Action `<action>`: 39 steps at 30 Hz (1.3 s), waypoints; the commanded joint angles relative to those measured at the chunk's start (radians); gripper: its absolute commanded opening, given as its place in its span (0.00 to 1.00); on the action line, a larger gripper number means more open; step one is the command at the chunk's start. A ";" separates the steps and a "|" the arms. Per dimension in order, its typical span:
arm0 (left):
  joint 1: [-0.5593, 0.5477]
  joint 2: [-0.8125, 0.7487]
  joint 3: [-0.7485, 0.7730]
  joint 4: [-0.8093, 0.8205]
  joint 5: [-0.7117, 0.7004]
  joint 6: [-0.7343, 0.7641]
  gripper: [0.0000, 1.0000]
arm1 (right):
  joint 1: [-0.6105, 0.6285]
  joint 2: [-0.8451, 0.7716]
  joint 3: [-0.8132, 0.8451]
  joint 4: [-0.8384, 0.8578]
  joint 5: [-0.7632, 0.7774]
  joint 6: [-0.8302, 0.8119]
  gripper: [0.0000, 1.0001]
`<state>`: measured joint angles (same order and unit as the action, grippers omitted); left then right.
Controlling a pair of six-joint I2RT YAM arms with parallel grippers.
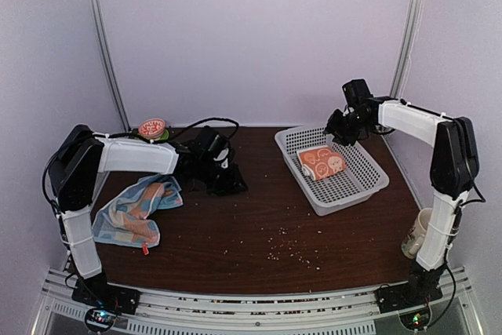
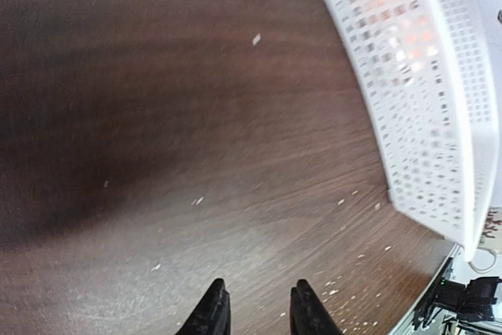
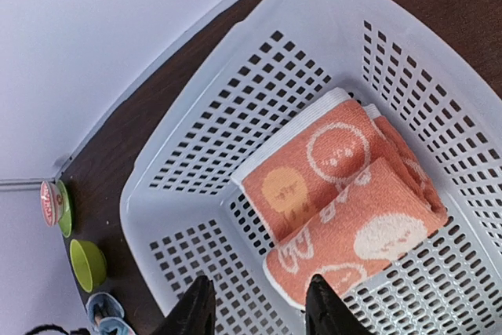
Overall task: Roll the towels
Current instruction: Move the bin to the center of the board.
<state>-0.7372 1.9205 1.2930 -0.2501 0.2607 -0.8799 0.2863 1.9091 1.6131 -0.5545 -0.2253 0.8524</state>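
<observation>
Dark wood table [image 1: 259, 225], crumbs scattered, pale walls all round. The right pincer [image 3: 259, 304] hangs just above the basket [image 3: 196, 115], jaws apart, nothing between them. Right below it, a touch ahead, sits the orange towel [image 3: 345, 209], rolled up on the basket floor. That one looks done.

Now the blue towel [image 1: 137, 209]: it's out on the table, crumpled and unrolled, lying behind the left pincer [image 1: 223, 178], back toward that arm's own base. Its long axis runs slantwise, one end pointing roughly at the pincer. The left pincer sits low over bare wood, jaws narrowly parted, empty. The left arm is far nearer, so I'd say it has to swing back to reach.
</observation>
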 commanded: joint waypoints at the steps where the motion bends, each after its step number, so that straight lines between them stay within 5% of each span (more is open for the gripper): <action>1: 0.010 0.006 0.064 0.000 -0.025 0.051 0.28 | 0.079 -0.081 -0.112 -0.094 -0.006 -0.114 0.41; 7: 0.010 -0.024 0.062 -0.047 -0.038 0.070 0.28 | 0.234 -0.138 -0.289 -0.015 -0.012 -0.026 0.39; 18: 0.009 -0.254 -0.164 -0.058 -0.159 0.071 0.28 | 0.447 -0.174 -0.433 0.191 -0.017 0.326 0.37; 24: 0.010 -0.396 -0.259 -0.109 -0.234 0.086 0.28 | 0.618 -0.104 -0.338 0.272 -0.013 0.466 0.37; 33: 0.010 -0.536 -0.313 -0.163 -0.315 0.125 0.30 | 0.610 -0.130 -0.108 -0.009 0.103 0.174 0.44; 39: 0.010 -0.489 -0.259 -0.118 -0.167 0.141 0.32 | 0.414 -0.188 -0.078 -0.103 0.144 -0.353 0.44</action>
<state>-0.7338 1.4033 0.9882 -0.4061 0.0013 -0.7635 0.8139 1.7580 1.4841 -0.5335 -0.1650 0.9085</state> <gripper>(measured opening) 0.314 0.443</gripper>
